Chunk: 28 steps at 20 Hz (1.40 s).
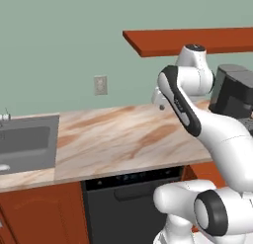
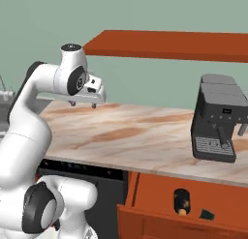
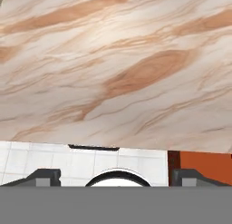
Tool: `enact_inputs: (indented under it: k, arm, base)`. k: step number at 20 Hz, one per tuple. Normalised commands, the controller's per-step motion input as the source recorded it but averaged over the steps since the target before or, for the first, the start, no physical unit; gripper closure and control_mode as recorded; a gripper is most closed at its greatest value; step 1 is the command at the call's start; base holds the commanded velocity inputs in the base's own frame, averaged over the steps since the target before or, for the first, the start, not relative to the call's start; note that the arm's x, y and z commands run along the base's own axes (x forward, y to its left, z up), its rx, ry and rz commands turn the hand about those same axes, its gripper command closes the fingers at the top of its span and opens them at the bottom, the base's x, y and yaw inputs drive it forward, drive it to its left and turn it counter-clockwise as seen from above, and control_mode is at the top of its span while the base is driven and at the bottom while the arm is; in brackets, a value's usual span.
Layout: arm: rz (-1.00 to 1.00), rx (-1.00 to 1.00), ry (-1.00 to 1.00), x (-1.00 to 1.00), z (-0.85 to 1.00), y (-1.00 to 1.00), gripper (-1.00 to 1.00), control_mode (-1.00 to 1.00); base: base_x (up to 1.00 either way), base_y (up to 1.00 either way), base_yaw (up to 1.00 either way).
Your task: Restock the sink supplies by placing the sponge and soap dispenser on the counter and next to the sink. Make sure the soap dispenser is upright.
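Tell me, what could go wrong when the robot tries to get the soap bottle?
The soap dispenser lies on its side in the open drawer below the counter, so it could roll or slip when grabbed. The open gripper hangs high above the counter; reaching down, the arm might bump the counter edge. The sink is far off: a long carry.

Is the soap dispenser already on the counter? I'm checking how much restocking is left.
No: in the right base view the soap dispenser lies on its side in the open drawer below the counter.
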Motion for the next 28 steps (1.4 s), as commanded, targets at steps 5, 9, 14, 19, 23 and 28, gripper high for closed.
enact_inputs:
  k: [5, 9, 14, 19, 23, 28]
  arm:
    - [0.00, 0.00, 0.00, 0.00, 0.00, 0.00, -1.00, 1.00]
    - [0.00, 0.00, 0.00, 0.00, 0.00, 0.00, -1.00, 1.00]
    - [0.00, 0.00, 0.00, 0.00, 0.00, 0.00, -1.00, 1.00]
    - [0.00, 0.00, 0.00, 0.00, 0.00, 0.00, -1.00, 1.00]
    - [0.00, 0.00, 0.00, 0.00, 0.00, 0.00, -1.00, 1.00]
    - [0.00, 0.00, 0.00, 0.00, 0.00, 0.00, -1.00, 1.00]
  base:
    - [-1.00, -0.11, -0.02]
    - [-0.89, -0.40, -0.05]
    - [-0.43, -0.76, -0.08]
    - [-0.04, -0.97, -0.06]
    - [0.01, -0.89, -0.07]
    - [0.24, -0.66, -0.02]
